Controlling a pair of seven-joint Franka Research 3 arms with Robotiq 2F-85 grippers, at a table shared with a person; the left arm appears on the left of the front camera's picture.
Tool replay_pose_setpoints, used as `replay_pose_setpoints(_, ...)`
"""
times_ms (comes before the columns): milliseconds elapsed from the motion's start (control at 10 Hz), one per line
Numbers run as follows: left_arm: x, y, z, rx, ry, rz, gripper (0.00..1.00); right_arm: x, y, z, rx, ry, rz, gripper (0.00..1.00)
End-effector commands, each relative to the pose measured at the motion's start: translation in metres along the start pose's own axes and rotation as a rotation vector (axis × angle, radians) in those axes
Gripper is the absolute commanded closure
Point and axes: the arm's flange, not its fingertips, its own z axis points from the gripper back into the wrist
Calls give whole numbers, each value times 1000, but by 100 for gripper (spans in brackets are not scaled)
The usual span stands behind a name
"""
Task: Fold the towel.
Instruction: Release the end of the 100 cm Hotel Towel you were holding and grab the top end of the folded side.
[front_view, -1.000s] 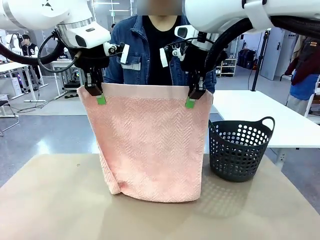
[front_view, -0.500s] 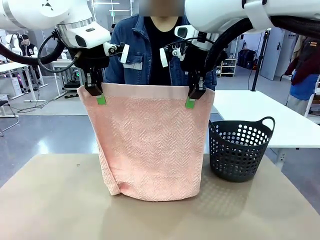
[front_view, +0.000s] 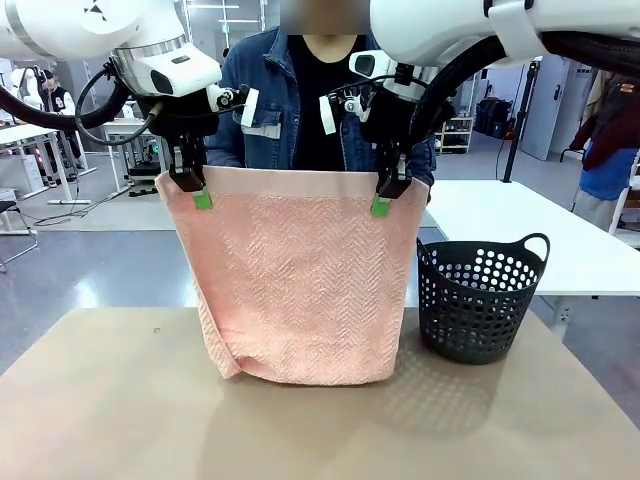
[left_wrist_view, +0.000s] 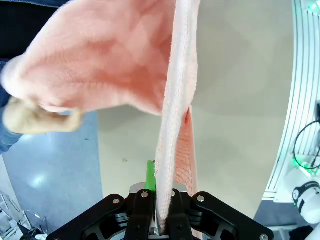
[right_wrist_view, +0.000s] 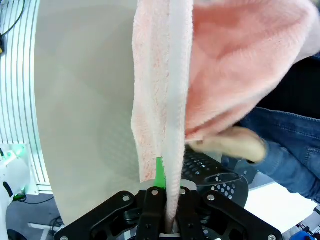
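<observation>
The salmon-pink towel (front_view: 295, 280) hangs in the air as a doubled sheet, its smooth band along the top and its lower fold just above the tan table (front_view: 110, 410). My left gripper (front_view: 197, 193) is shut on the towel's top left corner and my right gripper (front_view: 383, 199) is shut on the top right corner. In the left wrist view the towel (left_wrist_view: 172, 100) runs edge-on up from my left gripper (left_wrist_view: 159, 192). The right wrist view likewise has the towel (right_wrist_view: 162, 90) rising from my right gripper (right_wrist_view: 162, 192). A person's hand (right_wrist_view: 235, 142) holds the towel's far layer behind it.
A dark perforated basket (front_view: 480, 298) stands on the table to the right of the towel. The person in a denim jacket (front_view: 262, 95) stands just behind the towel at the far side. A white table (front_view: 530, 240) lies beyond the basket.
The towel's lower fold has risen a little off the table. Both grippers have held their place at the top corners.
</observation>
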Motion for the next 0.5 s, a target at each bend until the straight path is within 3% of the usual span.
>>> replay_pose_setpoints(0, -2, 1, 2, 4, -1, 1, 100, 0, -1, 0, -3, 5, 3, 100)
replay_pose_setpoints(400, -2, 1, 2, 4, -1, 1, 100, 0, -1, 0, -3, 5, 3, 100)
